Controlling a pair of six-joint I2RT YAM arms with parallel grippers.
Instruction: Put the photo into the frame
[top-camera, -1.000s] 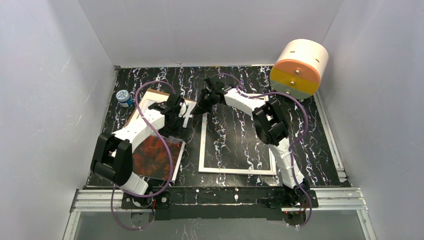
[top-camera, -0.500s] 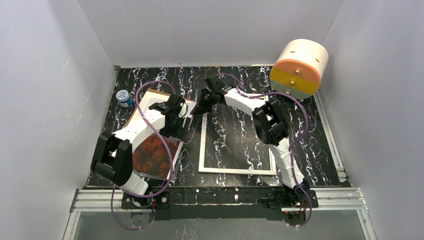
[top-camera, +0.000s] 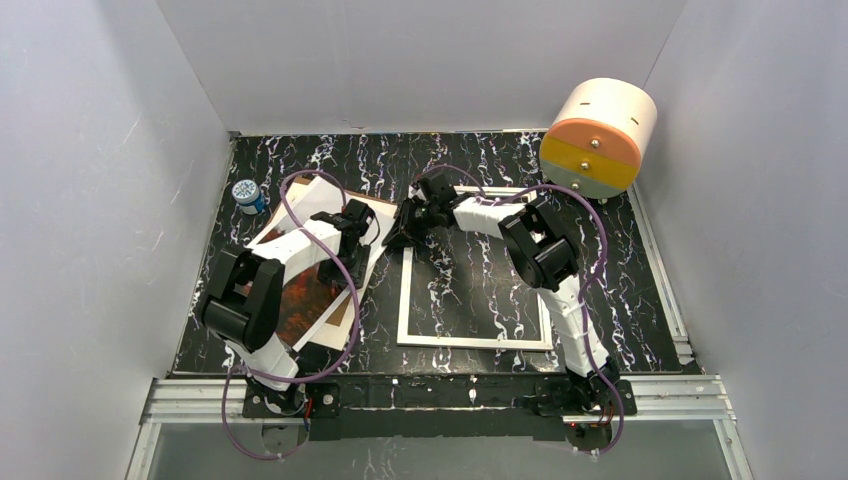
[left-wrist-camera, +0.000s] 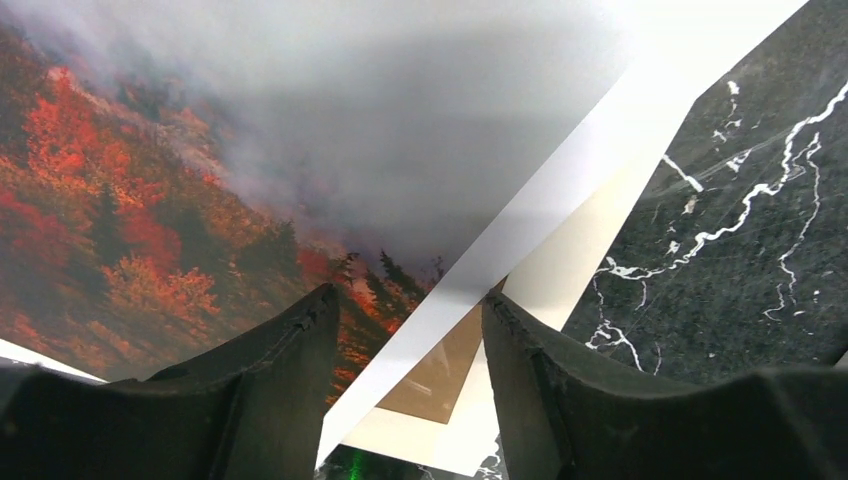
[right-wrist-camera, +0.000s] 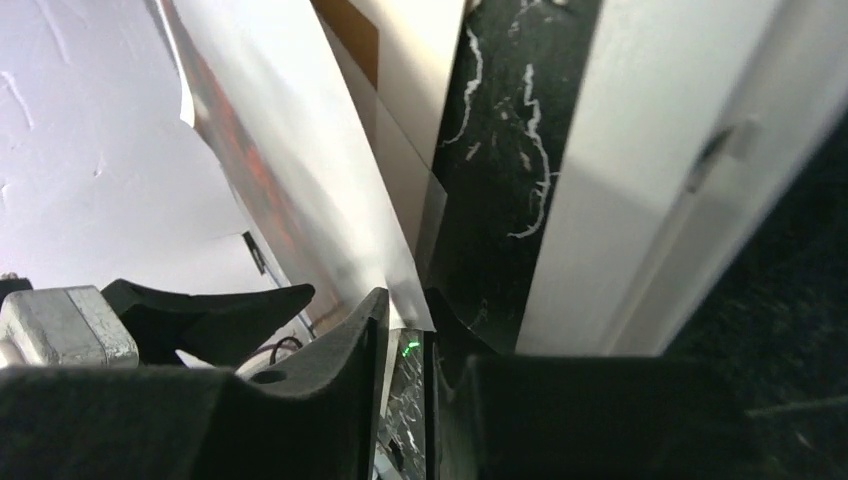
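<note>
Since a second ago the photo (top-camera: 300, 300) has slid and turned a little on the left side of the tabletop (top-camera: 640, 300). Less of its red forest shows now, and the left arm has folded its elbow back over it. The photo lies over the brown board (left-wrist-camera: 440, 375) and a pale sheet (left-wrist-camera: 560, 270), just left of the frame (top-camera: 475, 342) and not yet in it. Its right edge looks raised from the board.

The left pincer (left-wrist-camera: 408, 298) is released. Its fingers are well apart, one on each side of the photo's white border, which runs between them. The right pincer (right-wrist-camera: 405, 297) stands beside the far left corner of the frame. Its jaws are only a little apart, with a thin gap between them, and the corner of the photo reaches into this gap. So it looks loosened, not clenched on the paper.

The frame lies flat in the middle of the tabletop, and the marble pattern shows through it. A drum (top-camera: 598, 125) sits at the far right corner. A small jar (top-camera: 246, 194) stands at the far left, near the board.
</note>
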